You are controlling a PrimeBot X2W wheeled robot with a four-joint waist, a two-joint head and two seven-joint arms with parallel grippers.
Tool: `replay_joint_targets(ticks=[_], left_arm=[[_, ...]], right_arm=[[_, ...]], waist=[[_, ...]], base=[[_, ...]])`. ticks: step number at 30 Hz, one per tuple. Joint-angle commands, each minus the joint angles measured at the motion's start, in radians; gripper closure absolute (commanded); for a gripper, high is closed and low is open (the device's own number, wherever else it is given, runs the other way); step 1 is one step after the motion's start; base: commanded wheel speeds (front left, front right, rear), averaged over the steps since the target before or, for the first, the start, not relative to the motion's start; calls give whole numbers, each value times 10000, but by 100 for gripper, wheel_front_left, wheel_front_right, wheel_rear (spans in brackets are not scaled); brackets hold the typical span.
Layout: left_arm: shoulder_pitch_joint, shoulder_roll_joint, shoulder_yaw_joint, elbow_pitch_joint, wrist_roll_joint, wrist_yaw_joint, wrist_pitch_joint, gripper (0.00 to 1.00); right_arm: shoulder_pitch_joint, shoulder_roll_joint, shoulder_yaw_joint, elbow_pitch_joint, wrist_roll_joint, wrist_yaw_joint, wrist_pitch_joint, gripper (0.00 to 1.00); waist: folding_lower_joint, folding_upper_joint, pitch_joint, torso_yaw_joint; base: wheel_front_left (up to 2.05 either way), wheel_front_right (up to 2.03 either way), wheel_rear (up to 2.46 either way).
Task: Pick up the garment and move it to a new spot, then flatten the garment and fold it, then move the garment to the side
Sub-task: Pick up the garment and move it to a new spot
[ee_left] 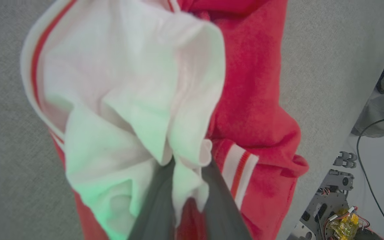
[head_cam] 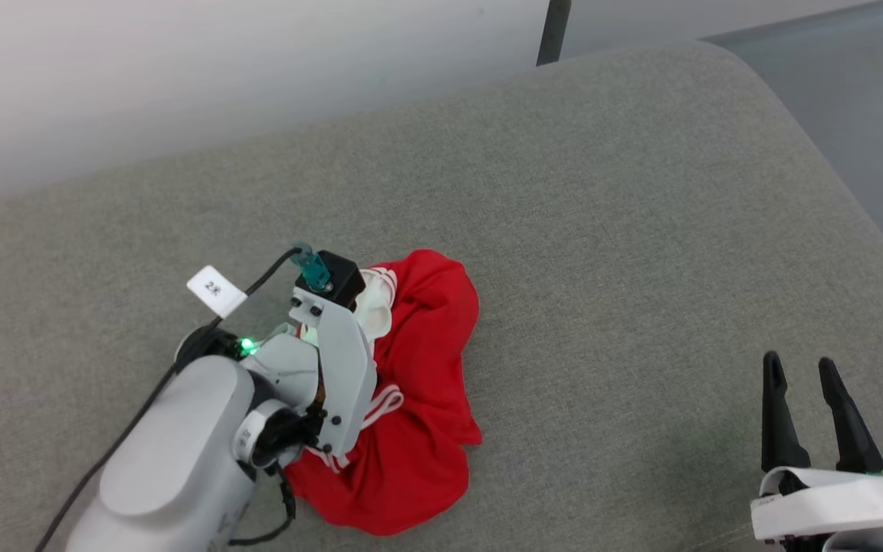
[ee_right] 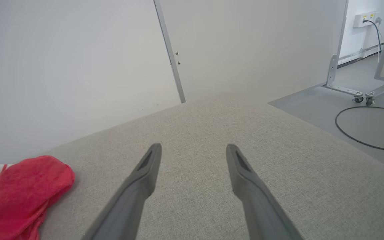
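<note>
The left pincer (ee_left: 189, 166) is clenched on a white fold of the garment (ee_left: 255, 100), judged soft, light and limp, which lies bunched just ahead of its fingers on the grey padded surface (head_cam: 641, 230) and is probably best gripped at the striped trim, while the right pincer (head_cam: 800, 368), well apart, stands released.

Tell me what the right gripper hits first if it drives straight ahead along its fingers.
Probably the white wall behind the grey cushion; depth is unclear.
</note>
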Motion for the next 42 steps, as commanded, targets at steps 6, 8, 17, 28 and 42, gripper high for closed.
replay_joint_targets(ticks=[6,8,17,28,42], left_arm=[[-550,106,-290,194,-41,-164,-261,4],[-663,116,-349,105,-145,-193,-315,0],[-711,292,-420,-543,-492,-227,-1159,0],[30,768,-80,-1115,-316,-236,-4223,0],[1813,1103,845,-858,91,-69,-8460,0]], right_arm=[[-51,33,-21,-20,-42,4,-53,0],[29,34,-38,-25,-78,4,-54,0],[316,-152,-60,-75,-186,4,-54,0],[677,-397,83,-144,-266,4,68,0],[1138,-446,-64,-69,-287,4,209,0]], waist=[[0,0,-216,363],[0,0,-367,580],[0,0,-1137,1734],[0,0,-1890,3051],[0,0,-2579,4105]], base=[[0,0,0],[0,0,0],[0,0,0],[0,0,0],[0,0,0]])
